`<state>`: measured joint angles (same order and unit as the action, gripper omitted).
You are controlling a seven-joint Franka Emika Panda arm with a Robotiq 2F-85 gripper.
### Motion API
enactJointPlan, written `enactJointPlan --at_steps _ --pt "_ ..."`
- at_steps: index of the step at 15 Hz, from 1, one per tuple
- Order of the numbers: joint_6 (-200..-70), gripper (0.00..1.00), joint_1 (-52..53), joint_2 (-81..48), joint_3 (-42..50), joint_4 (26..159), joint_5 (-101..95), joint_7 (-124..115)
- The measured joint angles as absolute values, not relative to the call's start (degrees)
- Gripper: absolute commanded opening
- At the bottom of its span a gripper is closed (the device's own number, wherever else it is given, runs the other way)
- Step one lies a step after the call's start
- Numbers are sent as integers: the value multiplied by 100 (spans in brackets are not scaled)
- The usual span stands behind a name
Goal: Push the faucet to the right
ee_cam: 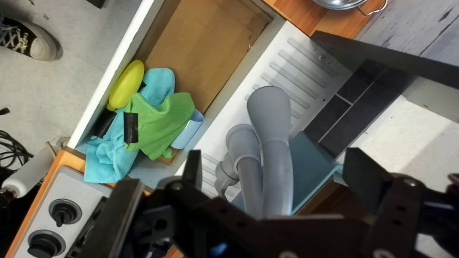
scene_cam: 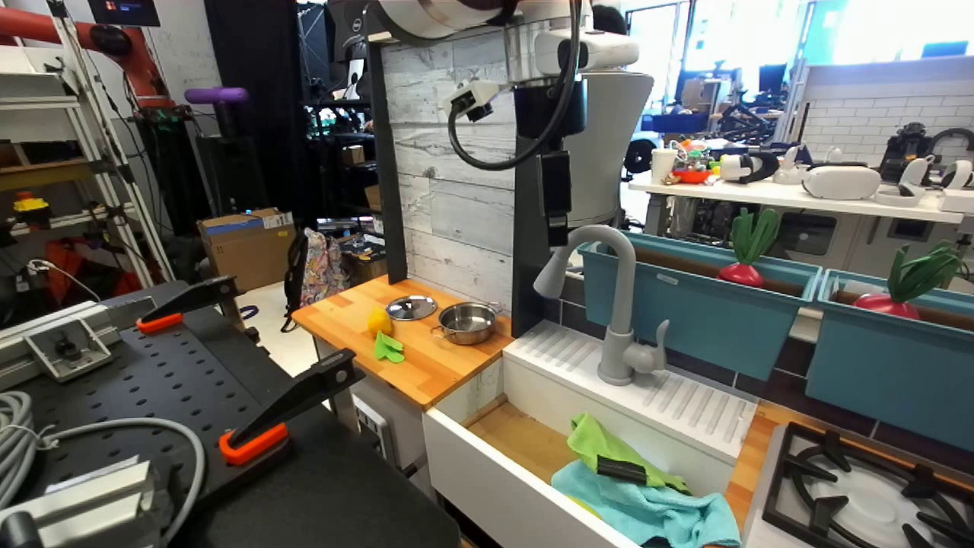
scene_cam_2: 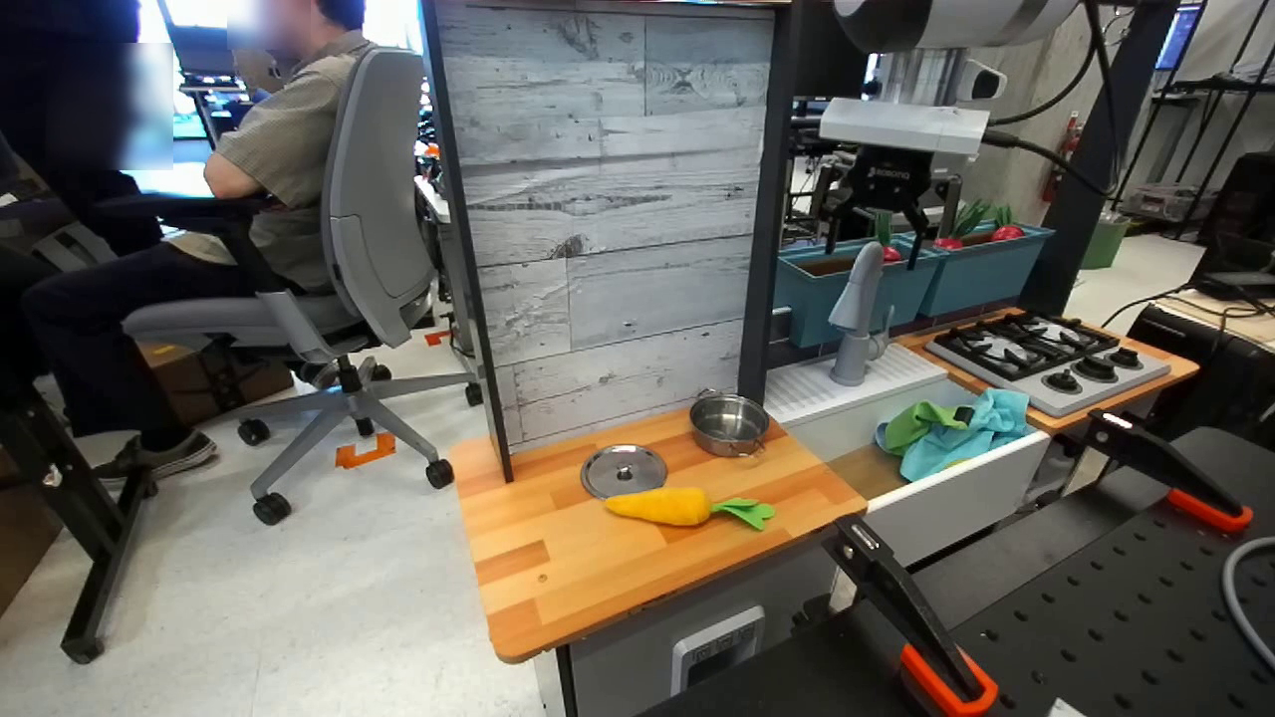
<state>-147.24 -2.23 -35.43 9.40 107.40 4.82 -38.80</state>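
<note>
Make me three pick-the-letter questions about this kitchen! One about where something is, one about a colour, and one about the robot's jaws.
1. Where is the green cloth?
A) on the stove
B) in the sink
C) in the pot

2. What colour is the faucet?
A) red
B) yellow
C) grey

3. How are the jaws?
A) open
B) shut on the carrot
C) shut on nothing

1: B, because both exterior views show the cloth inside the sink.
2: C, because its stem and spout look grey in all the views.
3: A, because the wrist view shows the jaws spread wide apart.
</note>
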Motion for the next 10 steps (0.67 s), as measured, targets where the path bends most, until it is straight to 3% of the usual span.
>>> enactJointPlan --at_steps 1,2,10 --pt "-14724 100 -224 -3595 940 10678 529 -3879" --pt "-14723 79 -224 -3648 940 10620 590 -3874" --pt "-14625 18 -235 -3953 972 10281 648 -3869"
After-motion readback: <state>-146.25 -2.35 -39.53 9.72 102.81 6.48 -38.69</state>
